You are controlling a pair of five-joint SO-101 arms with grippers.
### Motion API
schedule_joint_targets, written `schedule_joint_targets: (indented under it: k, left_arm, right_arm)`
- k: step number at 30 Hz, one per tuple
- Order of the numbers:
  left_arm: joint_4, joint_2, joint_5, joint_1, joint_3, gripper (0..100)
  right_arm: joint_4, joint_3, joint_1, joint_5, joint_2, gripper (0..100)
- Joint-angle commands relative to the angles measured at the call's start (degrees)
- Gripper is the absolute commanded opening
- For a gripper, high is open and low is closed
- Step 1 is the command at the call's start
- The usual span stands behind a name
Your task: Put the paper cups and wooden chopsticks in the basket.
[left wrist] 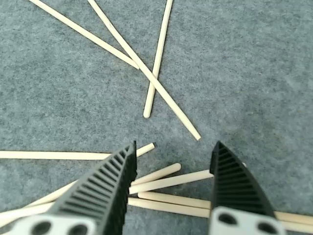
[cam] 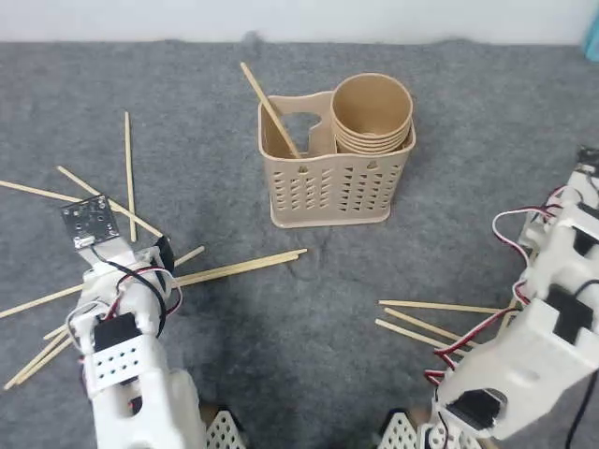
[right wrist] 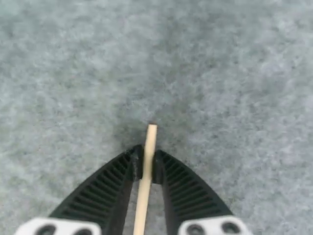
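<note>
The beige basket (cam: pixel 328 192) stands at the back middle of the grey cloth. A stack of paper cups (cam: pixel 372 112) fills one compartment and a wooden chopstick (cam: pixel 271 110) leans in the other. My left gripper (left wrist: pixel 174 148) hangs open just above several chopsticks (left wrist: pixel 161 182) that lie crossing under its fingers; the left arm (cam: pixel 122 281) is at the front left. My right gripper (right wrist: pixel 147 155) is shut on a chopstick (right wrist: pixel 151 133), whose tip pokes out past the fingertips over bare cloth. The right arm (cam: pixel 552 309) is at the right edge.
Loose chopsticks lie scattered on the cloth: a crossed group (left wrist: pixel 146 73) beyond the left gripper, a pair (cam: pixel 239 268) pointing toward the middle, and a few (cam: pixel 435 307) by the right arm. Open cloth lies in front of the basket.
</note>
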Motion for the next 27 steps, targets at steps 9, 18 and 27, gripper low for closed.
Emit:
schedule_joint_targets:
  k: [9,18,27]
  left_arm:
    - [-1.6,-1.1,-0.5,0.5,-0.1,23]
    - [-1.6,-1.1,-0.5,0.5,-0.1,23]
    - [-1.6,-1.1,-0.5,0.5,-0.1,23]
  right_arm:
    - [21.9,-1.7,0.2,-0.5,-21.1,0.9]
    - [39.2,-1.3,-0.4,-0.9,-45.7,0.9]
    - [48.3,2.3,-9.5,-3.9,-63.7,0.9]
